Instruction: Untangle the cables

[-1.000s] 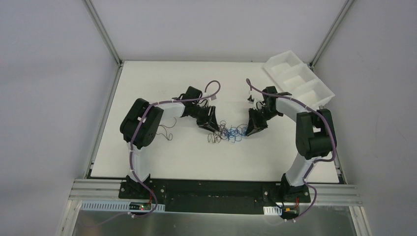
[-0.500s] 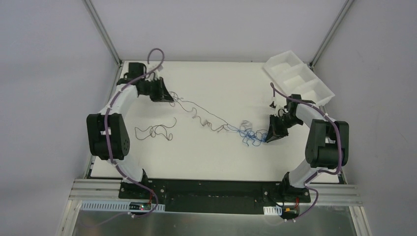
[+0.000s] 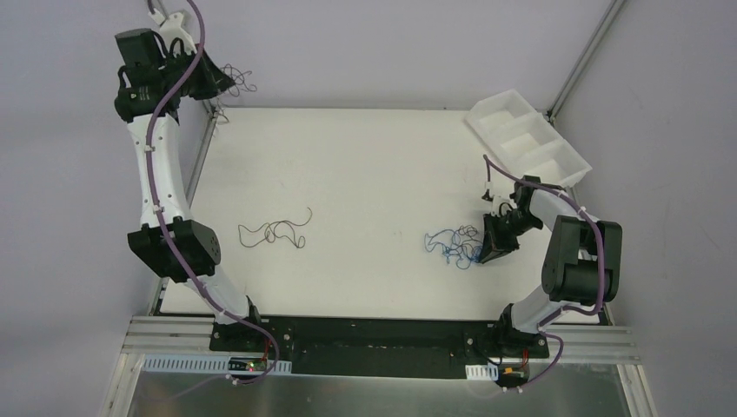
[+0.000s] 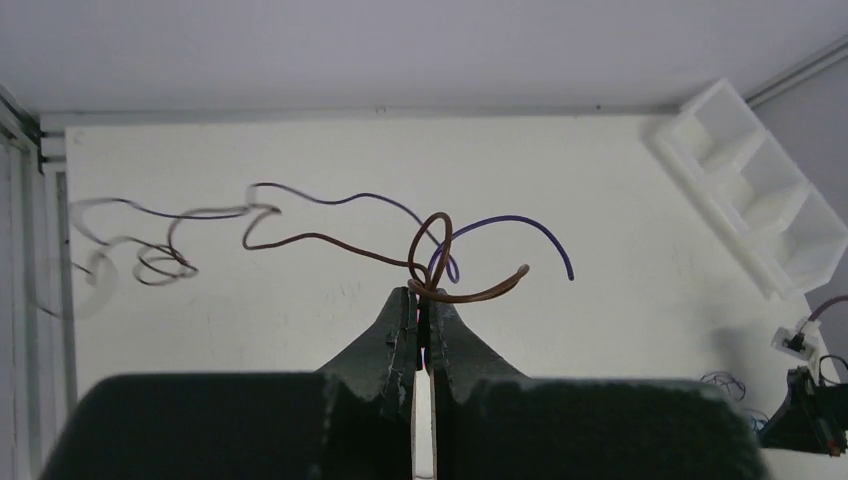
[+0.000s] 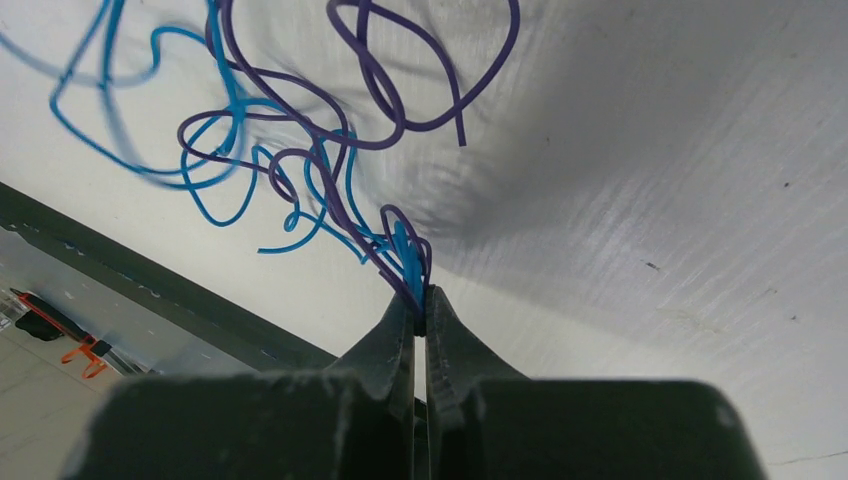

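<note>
My left gripper (image 3: 228,84) is raised high at the far left corner, shut on thin dark wires (image 3: 239,80). In the left wrist view the gripper (image 4: 422,292) pinches a brown wire (image 4: 330,240) and a purple one (image 4: 520,225), both curling free in the air. My right gripper (image 3: 483,254) is low at the table's right, shut on a tangle of bright blue and dark wires (image 3: 448,244). In the right wrist view the gripper (image 5: 421,300) clamps the blue wire (image 5: 215,170) and a purple wire (image 5: 385,95). A loose dark wire (image 3: 274,231) lies on the table at left.
A white divided tray (image 3: 527,141) sits at the far right corner, also seen in the left wrist view (image 4: 765,195). Metal frame posts (image 3: 180,52) rise at the back corners. The table's front edge (image 3: 382,318) meets a black rail.
My left arm swung up and back to the far left corner, pulling dark wires clear of the tangle. The blue tangle stayed with my right gripper, which shifted slightly toward the near right.
</note>
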Robot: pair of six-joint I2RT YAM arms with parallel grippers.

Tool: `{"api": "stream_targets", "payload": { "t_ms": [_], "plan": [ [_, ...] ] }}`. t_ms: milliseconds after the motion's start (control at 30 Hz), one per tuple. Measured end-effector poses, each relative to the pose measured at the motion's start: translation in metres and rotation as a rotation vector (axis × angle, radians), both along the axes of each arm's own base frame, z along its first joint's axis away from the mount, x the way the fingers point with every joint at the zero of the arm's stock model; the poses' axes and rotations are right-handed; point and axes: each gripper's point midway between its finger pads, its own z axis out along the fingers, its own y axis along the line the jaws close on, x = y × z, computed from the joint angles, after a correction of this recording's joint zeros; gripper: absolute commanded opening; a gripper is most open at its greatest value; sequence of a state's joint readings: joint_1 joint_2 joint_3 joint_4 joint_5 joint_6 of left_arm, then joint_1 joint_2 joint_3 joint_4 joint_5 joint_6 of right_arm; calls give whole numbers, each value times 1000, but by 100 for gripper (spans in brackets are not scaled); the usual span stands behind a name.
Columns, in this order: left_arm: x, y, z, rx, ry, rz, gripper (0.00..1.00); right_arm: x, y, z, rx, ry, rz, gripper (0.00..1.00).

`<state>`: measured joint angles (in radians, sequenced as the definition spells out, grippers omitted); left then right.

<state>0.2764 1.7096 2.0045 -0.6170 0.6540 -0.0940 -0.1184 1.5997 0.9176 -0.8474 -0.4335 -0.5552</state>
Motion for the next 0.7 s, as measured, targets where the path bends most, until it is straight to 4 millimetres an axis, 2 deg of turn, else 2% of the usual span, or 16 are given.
{"api": "stream_targets", "payload": {
  "t_ms": [100,167,233,333,367,400,433,467,567,633,700],
  "plan": [
    [9,3,38,-1,-84,18,0,-1,-1,-1,-4,0,9,0],
    [15,5,54,-13,-119,27,0,-1,-2,-1,-5,-1,12,0],
    [20,5,63,-34,-135,28,0,-1,-1,-1,-1,-1,13,0],
    [24,1,58,-67,-114,16,0,-1,2,3,18,0,8,0],
    [25,0,52,-80,-97,11,1,1,4,5,30,-1,5,0],
    [26,-2,46,-90,-80,5,10,4,7,9,46,-7,0,0],
    [26,-5,37,-102,-56,-6,24,9,10,14,62,-19,-2,0],
    [27,-9,26,-114,-29,-22,42,15,14,20,79,-34,-3,0],
    [23,-24,-21,-135,78,-68,71,33,28,38,124,-91,16,0],
    [12,-38,-68,-143,184,-107,78,41,47,50,160,-124,63,0],
    [-6,-55,-115,-153,301,-156,81,41,71,62,204,-149,125,0]
  ]
}}
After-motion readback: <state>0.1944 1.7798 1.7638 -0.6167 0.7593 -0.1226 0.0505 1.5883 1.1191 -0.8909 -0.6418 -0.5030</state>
